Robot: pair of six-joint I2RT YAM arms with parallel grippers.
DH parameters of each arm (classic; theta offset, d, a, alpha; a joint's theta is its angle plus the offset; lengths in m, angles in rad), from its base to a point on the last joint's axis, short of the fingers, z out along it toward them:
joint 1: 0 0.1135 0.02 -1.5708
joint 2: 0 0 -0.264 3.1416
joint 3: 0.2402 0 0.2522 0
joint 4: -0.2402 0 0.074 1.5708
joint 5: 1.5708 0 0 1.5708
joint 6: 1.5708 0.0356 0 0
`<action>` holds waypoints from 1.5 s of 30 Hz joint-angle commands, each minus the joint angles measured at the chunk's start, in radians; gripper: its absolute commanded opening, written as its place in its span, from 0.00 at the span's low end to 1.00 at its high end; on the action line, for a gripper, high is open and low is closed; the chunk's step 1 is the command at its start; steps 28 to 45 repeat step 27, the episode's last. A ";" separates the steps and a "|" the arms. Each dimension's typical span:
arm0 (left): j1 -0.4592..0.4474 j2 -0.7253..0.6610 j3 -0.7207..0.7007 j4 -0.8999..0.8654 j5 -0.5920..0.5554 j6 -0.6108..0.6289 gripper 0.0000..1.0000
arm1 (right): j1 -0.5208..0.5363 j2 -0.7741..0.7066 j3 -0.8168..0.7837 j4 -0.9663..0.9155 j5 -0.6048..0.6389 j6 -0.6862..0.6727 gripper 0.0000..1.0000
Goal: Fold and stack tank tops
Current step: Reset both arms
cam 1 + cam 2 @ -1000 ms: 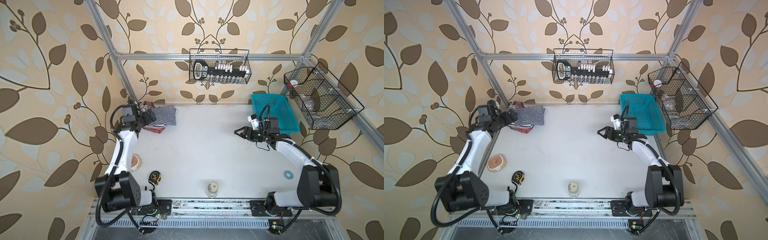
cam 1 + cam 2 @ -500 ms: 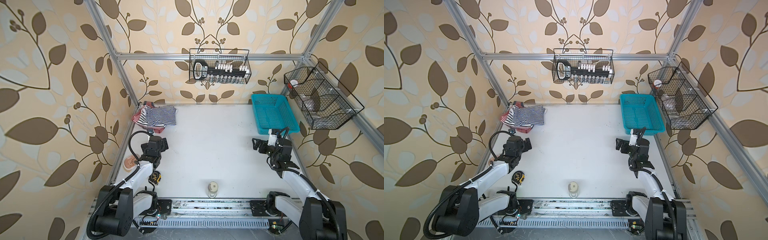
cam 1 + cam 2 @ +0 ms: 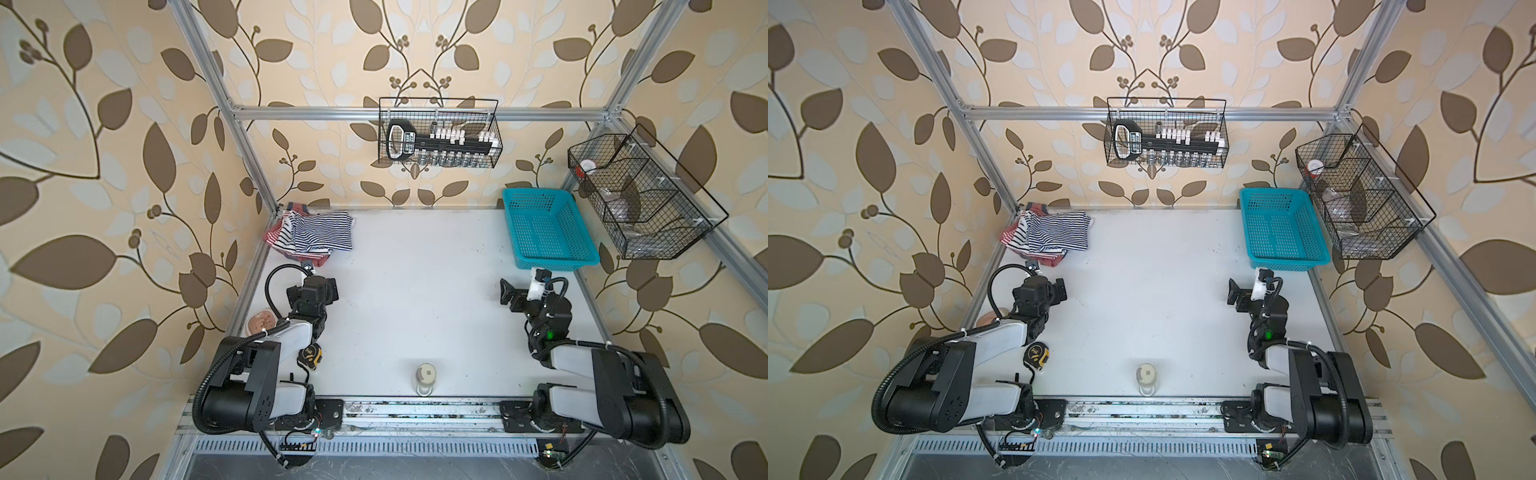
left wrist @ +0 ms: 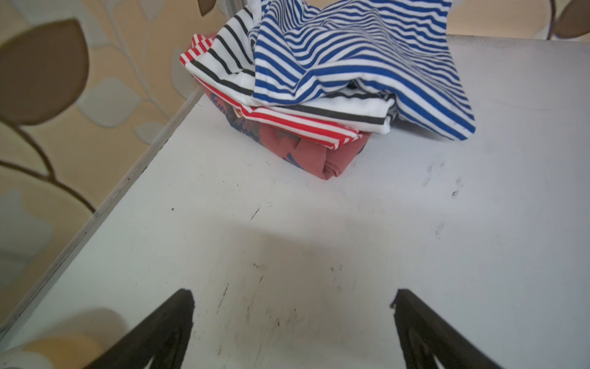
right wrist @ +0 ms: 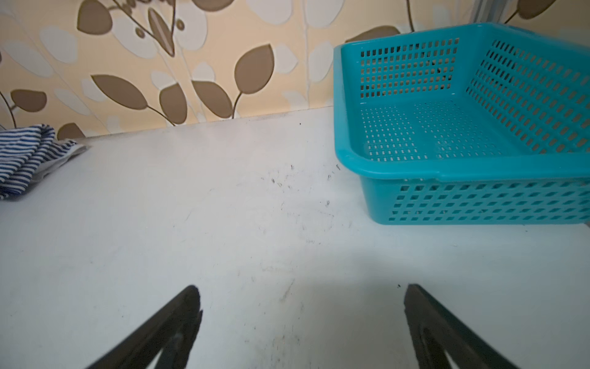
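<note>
The tank tops (image 3: 316,233) lie stacked in the back left corner of the white table (image 3: 415,291), seen in both top views, with the stack (image 3: 1054,237) a little rumpled. In the left wrist view the fine navy-striped top (image 4: 351,57) lies uppermost, over the black-striped white one (image 4: 228,48) and the red-and-white one (image 4: 297,123). A folded dusty-red cloth (image 4: 306,153) sits underneath. My left gripper (image 3: 313,287) (image 4: 292,300) is open and empty, a short way in front of the stack. My right gripper (image 3: 521,286) (image 5: 300,297) is open and empty, just in front of the basket.
The blue perforated basket (image 3: 557,262) (image 5: 351,159) stands empty at the back right. A yellow-black tape measure (image 3: 309,357), a round tape roll (image 3: 261,322) and a small jar (image 3: 424,376) sit near the front. Two wire racks (image 3: 438,139) (image 3: 640,195) hang on the walls.
Both arms have drawn back from the far side of the table toward the front. The left gripper has left the stack, which stays in the corner. Both grippers stayed open.
</note>
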 commanded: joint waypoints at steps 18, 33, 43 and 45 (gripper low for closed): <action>0.100 0.171 0.014 0.218 0.130 0.011 0.99 | 0.064 0.016 0.031 0.046 0.139 -0.083 1.00; 0.101 0.167 0.013 0.220 0.130 0.010 0.99 | 0.063 0.012 0.026 0.052 0.141 -0.081 1.00; 0.101 0.167 0.013 0.220 0.130 0.010 0.99 | 0.063 0.012 0.026 0.052 0.141 -0.081 1.00; 0.101 0.167 0.013 0.220 0.130 0.010 0.99 | 0.063 0.012 0.026 0.052 0.141 -0.081 1.00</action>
